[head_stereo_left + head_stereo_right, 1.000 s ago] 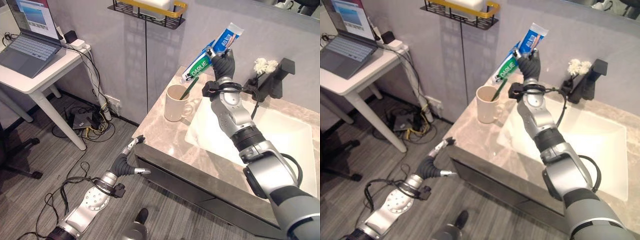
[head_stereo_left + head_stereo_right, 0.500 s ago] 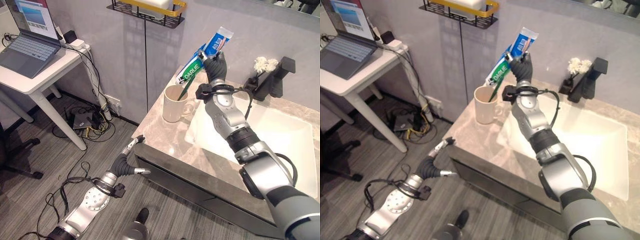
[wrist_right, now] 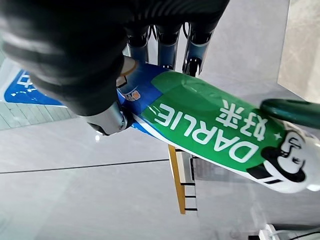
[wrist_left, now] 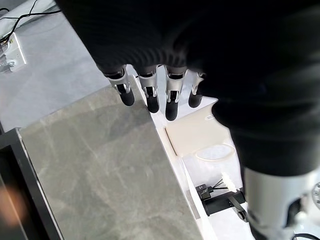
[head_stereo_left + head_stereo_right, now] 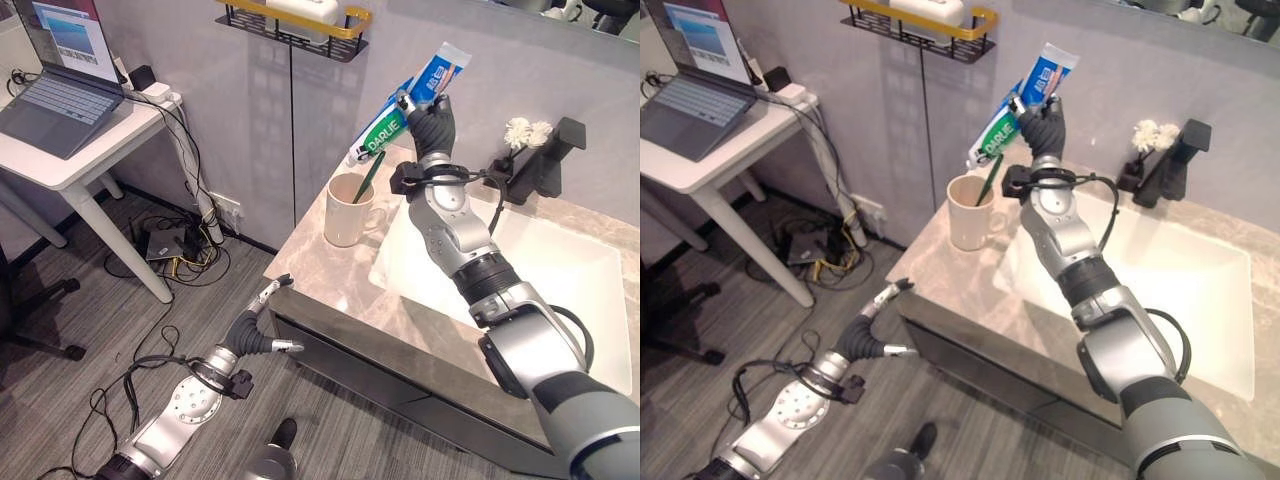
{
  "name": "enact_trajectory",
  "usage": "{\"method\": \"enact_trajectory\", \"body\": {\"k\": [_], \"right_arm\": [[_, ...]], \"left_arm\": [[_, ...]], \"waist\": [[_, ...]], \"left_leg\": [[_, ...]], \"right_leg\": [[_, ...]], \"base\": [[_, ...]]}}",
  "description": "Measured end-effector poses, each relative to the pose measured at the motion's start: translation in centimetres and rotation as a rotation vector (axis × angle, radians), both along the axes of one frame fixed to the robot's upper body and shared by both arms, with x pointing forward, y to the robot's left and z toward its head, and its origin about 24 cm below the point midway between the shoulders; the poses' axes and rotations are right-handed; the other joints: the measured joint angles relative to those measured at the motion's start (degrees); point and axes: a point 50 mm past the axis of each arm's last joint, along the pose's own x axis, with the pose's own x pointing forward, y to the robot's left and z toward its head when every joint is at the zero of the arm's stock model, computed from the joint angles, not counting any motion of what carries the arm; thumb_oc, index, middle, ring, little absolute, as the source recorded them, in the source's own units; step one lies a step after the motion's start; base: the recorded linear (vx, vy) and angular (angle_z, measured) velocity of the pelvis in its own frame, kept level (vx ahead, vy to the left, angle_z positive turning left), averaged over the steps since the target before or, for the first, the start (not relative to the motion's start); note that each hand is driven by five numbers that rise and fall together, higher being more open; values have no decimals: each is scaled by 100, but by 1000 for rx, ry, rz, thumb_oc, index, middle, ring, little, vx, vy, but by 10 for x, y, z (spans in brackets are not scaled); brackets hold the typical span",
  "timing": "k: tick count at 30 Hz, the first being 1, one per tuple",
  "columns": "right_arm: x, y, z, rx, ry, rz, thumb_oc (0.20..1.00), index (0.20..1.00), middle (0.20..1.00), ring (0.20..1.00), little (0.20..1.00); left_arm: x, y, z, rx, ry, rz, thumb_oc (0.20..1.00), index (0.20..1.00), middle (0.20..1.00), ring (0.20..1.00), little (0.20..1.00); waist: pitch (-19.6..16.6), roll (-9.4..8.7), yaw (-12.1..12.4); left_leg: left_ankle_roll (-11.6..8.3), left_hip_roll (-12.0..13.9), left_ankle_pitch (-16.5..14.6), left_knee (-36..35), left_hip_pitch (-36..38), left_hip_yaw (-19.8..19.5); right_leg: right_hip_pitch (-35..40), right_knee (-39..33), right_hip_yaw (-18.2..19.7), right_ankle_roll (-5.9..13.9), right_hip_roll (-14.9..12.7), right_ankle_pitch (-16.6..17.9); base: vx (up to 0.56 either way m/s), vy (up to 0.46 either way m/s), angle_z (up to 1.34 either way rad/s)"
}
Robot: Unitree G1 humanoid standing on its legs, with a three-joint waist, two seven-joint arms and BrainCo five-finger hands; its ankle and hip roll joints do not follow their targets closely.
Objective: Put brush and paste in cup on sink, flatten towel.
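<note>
My right hand (image 5: 432,118) was clamped on the toothpaste tube (image 5: 400,112); I held it slanted, cap end down toward the cup (image 5: 347,208), so that, I think, it could slide in cap first. The cap hung just above the rim, at about 1 o'clock of the cup, not yet inside. A green toothbrush (image 5: 369,178) already leaned in the cup, its handle pointing up toward the tube.

My left hand (image 5: 258,336) hung low before the counter's corner, at about 7 o'clock from the cup, fingers straight and apart, holding nothing.

The cup stood on the marble counter (image 5: 320,265) just beside the white sink (image 5: 560,280), with a black faucet (image 5: 545,160) at about 3 o'clock. On the wall above was a black and yellow shelf (image 5: 295,22). At about 9 o'clock stood a white desk (image 5: 75,160) with a laptop (image 5: 60,90) on it. I could not see the towel.
</note>
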Motion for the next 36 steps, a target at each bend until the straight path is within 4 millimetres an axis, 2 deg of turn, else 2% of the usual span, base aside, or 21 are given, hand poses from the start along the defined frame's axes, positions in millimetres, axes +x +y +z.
{"method": "enact_trajectory", "body": {"k": [11,17,26,33,36], "right_arm": [[-11,7,21,42,-97,36,200,200,200,200,200],[-18,12,23,55,-133,72,200,200,200,200,200],[-21,9,6,34,-105,81,200,200,200,200,200],[-23,-2,-36,36,8,49,200,200,200,200,200],[-23,-3,-37,37,11,49,200,200,200,200,200]], "left_arm": [[0,0,0,2,0,0,1000,1000,1000,1000,1000],[0,0,0,4,1,2,1000,1000,1000,1000,1000],[0,1,-1,5,6,11,1000,1000,1000,1000,1000],[-2,2,-4,1,22,26,1000,1000,1000,1000,1000],[-2,2,-4,3,24,29,1000,1000,1000,1000,1000]], "waist": [[8,16,-16],[7,17,-28],[-5,40,-96],[-20,115,-171],[-23,135,-185]], "left_leg": [[0,-8,0,0,9,1],[1,-12,0,0,20,8],[4,-19,3,1,33,13],[5,-22,4,0,95,21],[6,-22,4,0,97,21]], "right_leg": [[6,12,0,-1,-8,0],[14,22,6,-1,-13,0],[25,24,8,-1,-22,0],[82,25,13,-1,-25,0],[84,26,13,-1,-25,1]], "base": [[0,0,0],[0,0,0],[0,0,0],[0,0,0],[0,0,0]]}}
